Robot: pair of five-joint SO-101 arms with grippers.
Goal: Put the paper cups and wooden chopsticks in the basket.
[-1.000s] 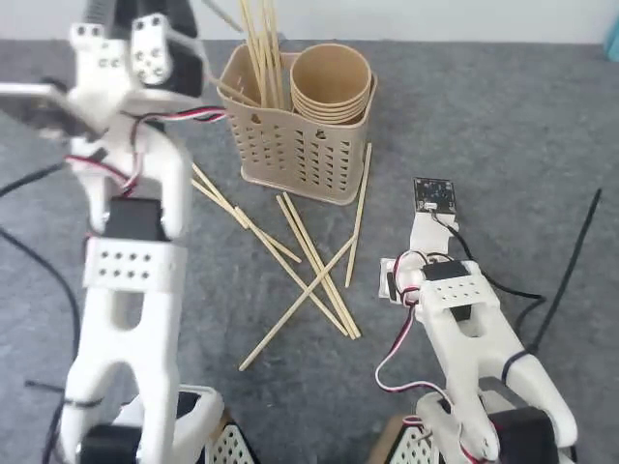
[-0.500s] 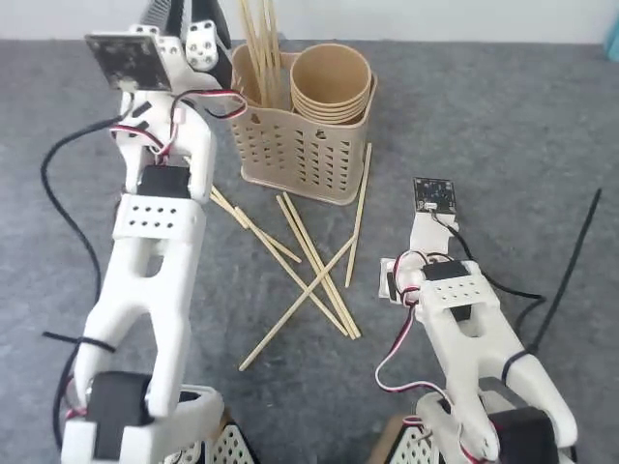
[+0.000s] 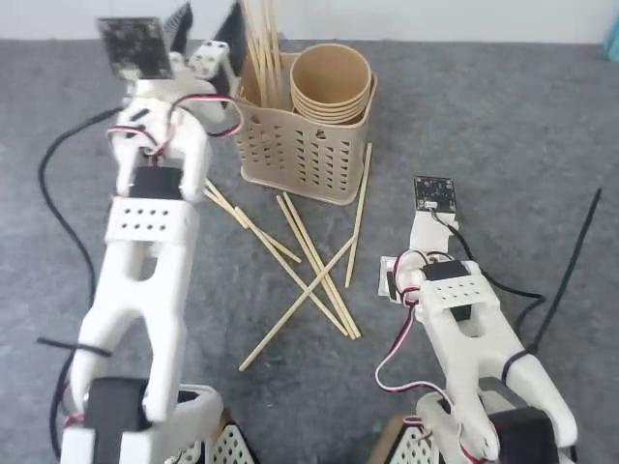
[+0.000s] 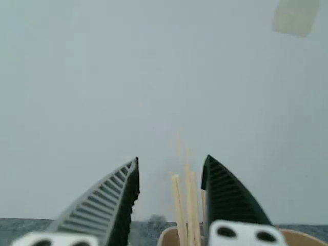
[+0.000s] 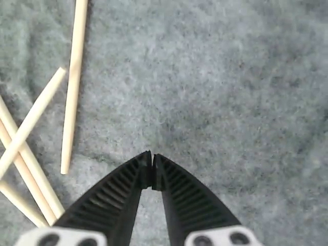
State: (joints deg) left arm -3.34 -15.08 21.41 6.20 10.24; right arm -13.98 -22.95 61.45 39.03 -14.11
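While my left gripper (image 3: 204, 21) hangs with its fingers spread and nothing between them, at 10 o'clock of the basket (image 3: 300, 159), my right gripper (image 5: 152, 158) is closed on nothing above the grey mat (image 3: 503, 126). The paper cups (image 3: 331, 82) stand stacked in the basket beside upright chopsticks (image 3: 259, 48); loose chopsticks (image 3: 311, 259) lie at 6 o'clock of it.

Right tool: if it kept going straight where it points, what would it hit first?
Most likely the bare grey table cover right ahead of the right tool. The loose chopsticks lie off to one side of that line; depth is hard to judge.
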